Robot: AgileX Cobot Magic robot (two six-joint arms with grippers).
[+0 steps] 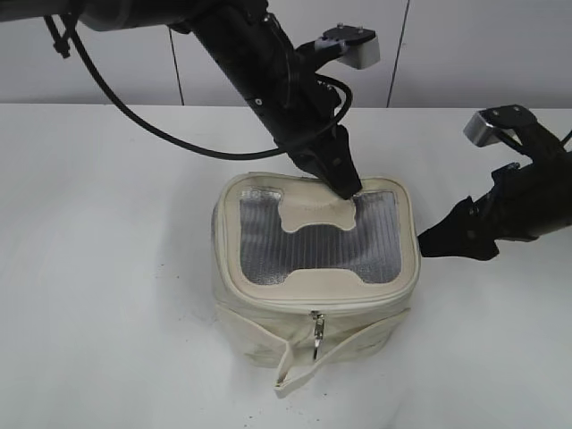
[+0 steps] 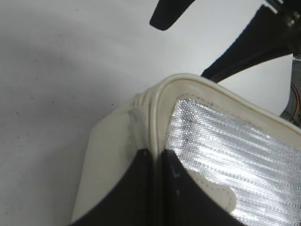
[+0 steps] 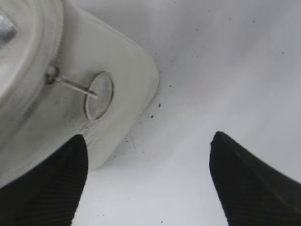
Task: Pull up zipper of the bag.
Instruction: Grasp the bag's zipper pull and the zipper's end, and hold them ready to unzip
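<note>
Bag duty on a white table [image 1: 107,268]: a small boxy cream-white bag [image 1: 313,335] with a grey-silver ribbed lid panel [image 1: 268,241] sits directly under the left gripper [image 1: 350,190], whose black fingers [image 2: 136,188] are pressed together over the lid's cream rim at the far edge, apparently to pin the bag in place so it cannot slide while the zipper is worked. The right gripper [image 3: 148,181] stands just off the bag's right-hand side with its jaws spread wide and nothing between them. In the right wrist view a small silver metal pull with a round ring [image 3: 96,94] lies flat against the cream side wall, ahead of and slightly left of the open fingertips, close but not touched. A second pull [image 1: 316,332] hangs at the bag's near face, beside the loose cream strap [image 1: 299,366]. The cream zipper track [image 1: 268,302] rings the lid rim; judging by the closed-looking rim, the pull may be near its end.
</note>
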